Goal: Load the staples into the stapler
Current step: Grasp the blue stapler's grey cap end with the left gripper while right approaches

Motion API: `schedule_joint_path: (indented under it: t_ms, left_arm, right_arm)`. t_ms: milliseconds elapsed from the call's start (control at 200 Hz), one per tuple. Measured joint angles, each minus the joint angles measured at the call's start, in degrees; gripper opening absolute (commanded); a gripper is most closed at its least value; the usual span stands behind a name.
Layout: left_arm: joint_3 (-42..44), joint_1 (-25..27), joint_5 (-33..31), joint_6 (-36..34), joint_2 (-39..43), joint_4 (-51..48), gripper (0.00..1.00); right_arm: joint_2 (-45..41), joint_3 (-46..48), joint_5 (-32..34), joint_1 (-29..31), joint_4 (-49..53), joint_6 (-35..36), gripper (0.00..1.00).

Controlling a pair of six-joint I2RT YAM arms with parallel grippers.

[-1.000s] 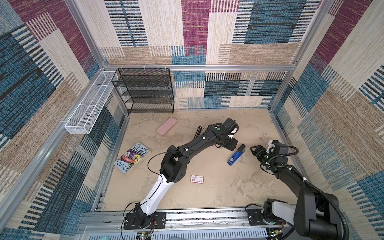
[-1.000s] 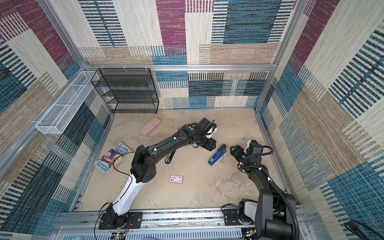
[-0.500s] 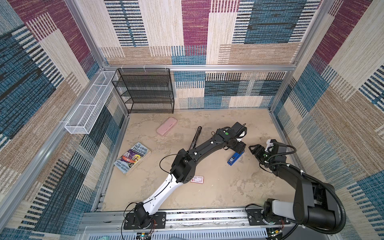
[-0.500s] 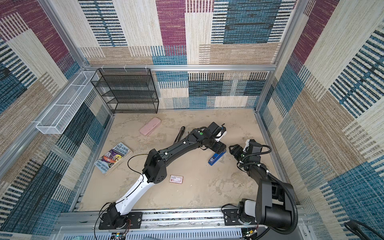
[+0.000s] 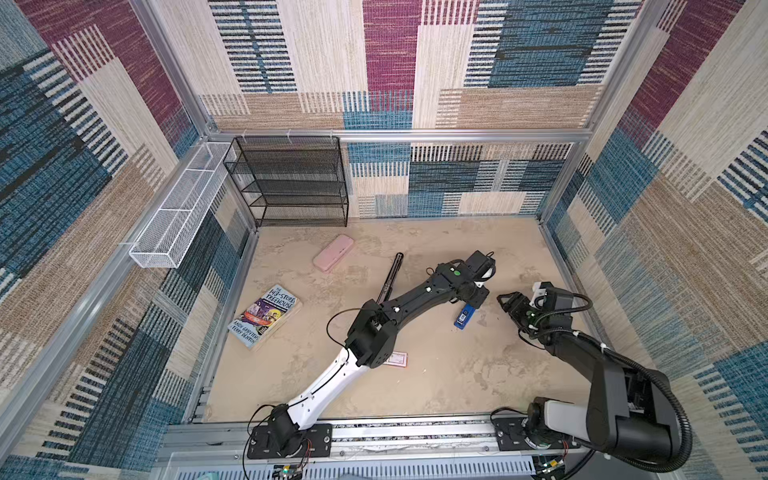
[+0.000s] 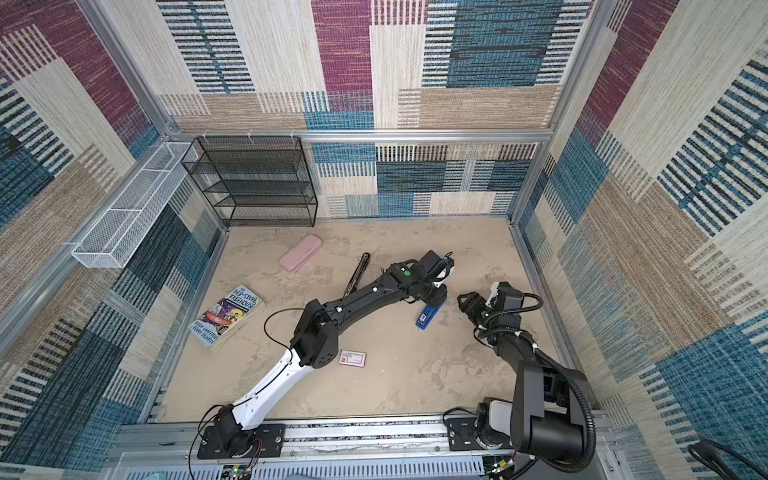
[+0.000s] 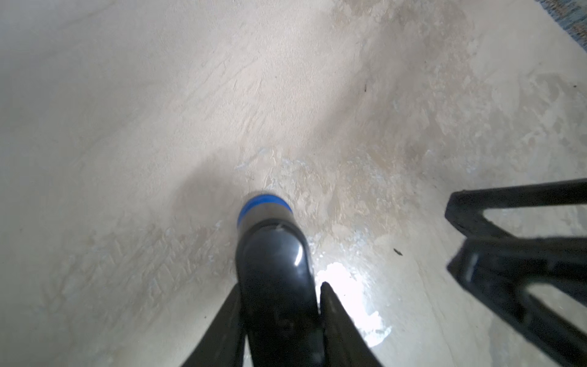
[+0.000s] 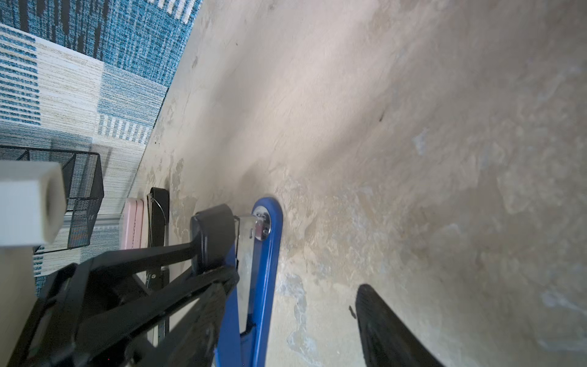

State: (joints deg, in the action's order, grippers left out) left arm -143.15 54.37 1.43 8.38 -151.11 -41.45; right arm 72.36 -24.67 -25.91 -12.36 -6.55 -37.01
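The stapler has a blue base and a black top and lies on the beige table right of centre. My left gripper reaches across to its far end. In the left wrist view its fingers stand on both sides of the black top, still closing on the stapler. My right gripper hovers open just right of the stapler, one finger apart from the blue base. The white, red-edged staples box lies near the left arm's elbow. No loose staples show.
A black oblong tool lies left of the left forearm, and a pink case lies farther back. A book sits at the left edge. A black mesh shelf and a white wire basket stand at the back left.
My left arm swung right, away from the black tool and over the stapler, and its jaws narrowed around the black top. The right gripper barely moved.
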Motion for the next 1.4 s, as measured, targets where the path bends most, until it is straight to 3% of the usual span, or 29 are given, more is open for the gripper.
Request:
schedule_joint_path:
  t_ms: [120,240,290,426,651,871,1172,1397]
  left_arm:
    - [4.42,-0.04,-1.95,-2.12,2.78,0.13,0.23]
    - [11.13,-0.28,-4.72,-4.55,6.99,0.11,0.22]
    - [13.77,-0.46,-5.75,-5.46,8.66,0.15,0.26]
    - [18.53,-0.76,-7.50,-7.13,11.82,0.09,0.51]
    - [15.85,-0.85,-8.50,-7.52,11.43,-0.09,0.56]
    - [10.64,-0.92,-8.48,-7.67,7.80,-0.55,0.47]
    - [10.86,-1.01,-6.62,-7.67,7.63,-1.42,0.02]
    - [14.78,-1.75,-5.57,-7.63,11.69,-2.45,0.00]
  right_arm:
    - [0.42,0.24,-0.28,0.00,-0.26,0.00,0.69]
    - [1.99,0.59,-1.68,0.00,-1.55,-0.02,0.68]
    - [2.89,0.70,-2.45,0.02,-2.12,-0.07,0.67]
    - [5.22,0.87,-4.59,0.02,-4.17,-0.28,0.66]
    - [6.56,0.79,-6.71,0.13,-5.35,-0.42,0.66]
    - [6.47,0.61,-7.37,0.24,-5.44,-0.37,0.66]
    - [13.20,-2.38,-11.85,3.67,-8.17,0.11,0.51]
    - [20.13,-3.19,-17.22,6.10,-14.14,-0.70,0.49]
